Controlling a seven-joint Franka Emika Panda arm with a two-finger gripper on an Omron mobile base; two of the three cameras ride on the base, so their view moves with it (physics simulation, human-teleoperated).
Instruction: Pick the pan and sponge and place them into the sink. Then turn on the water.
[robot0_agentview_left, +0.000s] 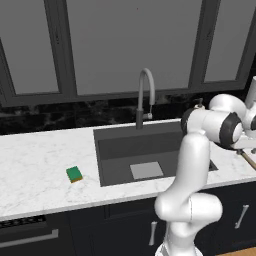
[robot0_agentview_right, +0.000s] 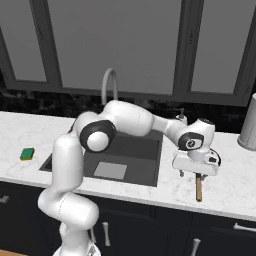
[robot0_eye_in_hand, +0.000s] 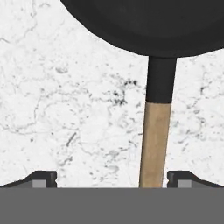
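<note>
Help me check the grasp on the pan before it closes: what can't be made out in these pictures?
- Round black frying pan: hand view, bowl cut off by the top edge; right base view, bowl hidden behind the white hand.
- Light-brown wooden handle: hand view, its end hidden by the bottom band.
- Open gripper: height above the handle unclear.
- Small green sponge: too small for detail.

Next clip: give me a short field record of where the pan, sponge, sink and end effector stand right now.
pan: round black frying pan with a light wooden handle, on the white marble counter right of the sink
sponge: small green-topped block, on the counter left of the sink
sink: dark grey basin, holds neither item; no water running from the arched grey faucet
end effector: open, over the handle, fingers either side
</note>
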